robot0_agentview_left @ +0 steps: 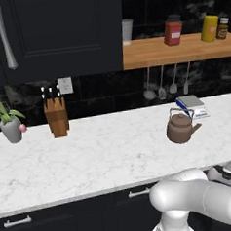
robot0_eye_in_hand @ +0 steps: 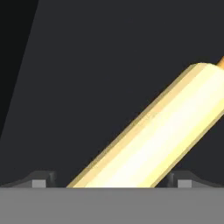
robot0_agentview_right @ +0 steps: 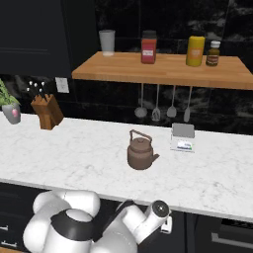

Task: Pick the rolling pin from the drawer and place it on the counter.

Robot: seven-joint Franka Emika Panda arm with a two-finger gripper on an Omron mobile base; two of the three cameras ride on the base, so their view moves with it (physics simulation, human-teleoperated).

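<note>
Rolling pin (robot0_eye_in_hand: 162, 140) lying diagonally on dark drawer (robot0_eye_in_hand: 100, 65) floor, gripper (robot0_eye_in_hand: 111, 181) jaws spread open either side of it, contact not discernible.

Smooth pale wooden rolling pin (robot0_eye_in_hand: 162, 131); matt dark drawer (robot0_eye_in_hand: 96, 65); polished veined marble counter (robot0_agentview_left: 91, 158).

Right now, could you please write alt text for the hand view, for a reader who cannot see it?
A pale yellow rolling pin runs diagonally from bottom centre to upper right across the dark drawer interior. The gripper has one dark fingertip on each side of the pin's lower end.
</note>
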